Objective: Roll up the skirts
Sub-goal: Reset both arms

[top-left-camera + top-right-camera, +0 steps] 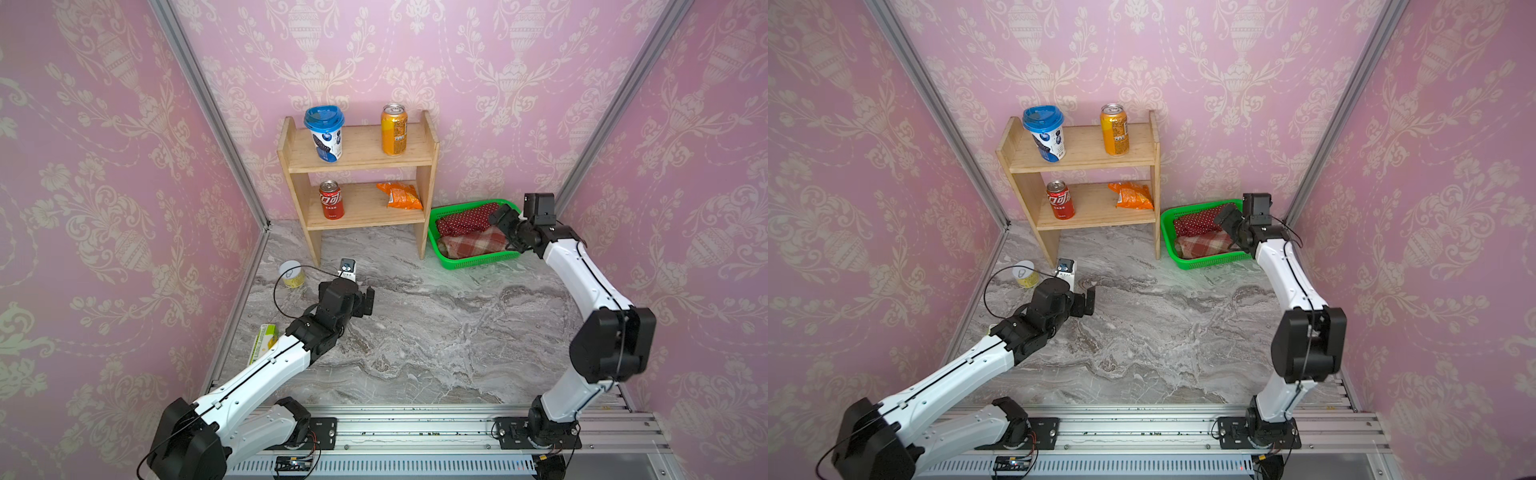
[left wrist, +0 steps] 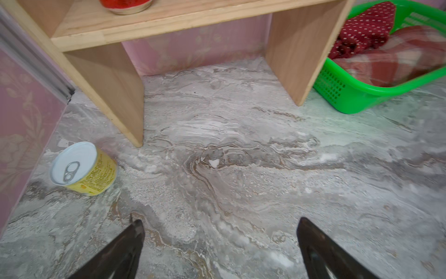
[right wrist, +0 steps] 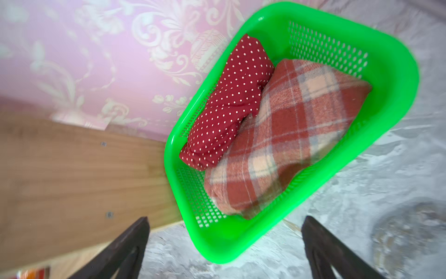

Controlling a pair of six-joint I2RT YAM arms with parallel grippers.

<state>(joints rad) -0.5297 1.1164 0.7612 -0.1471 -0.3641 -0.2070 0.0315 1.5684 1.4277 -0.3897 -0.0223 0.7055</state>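
The grey marbled tabletop (image 1: pixel 436 332) lies open across the frame's middle. The pale wooden two-tier shelf (image 1: pixel 361 145) blocks the upper centre. Just right of it, the green perforated plastic basket (image 1: pixel 473 262) is filled by the dotted dark red skirt roll (image 1: pixel 465 220) and the plaid skirt roll (image 1: pixel 473 243). A short yellow tin (image 1: pixel 291 275) and a green-and-white carton (image 1: pixel 262 343) crowd the left edge.
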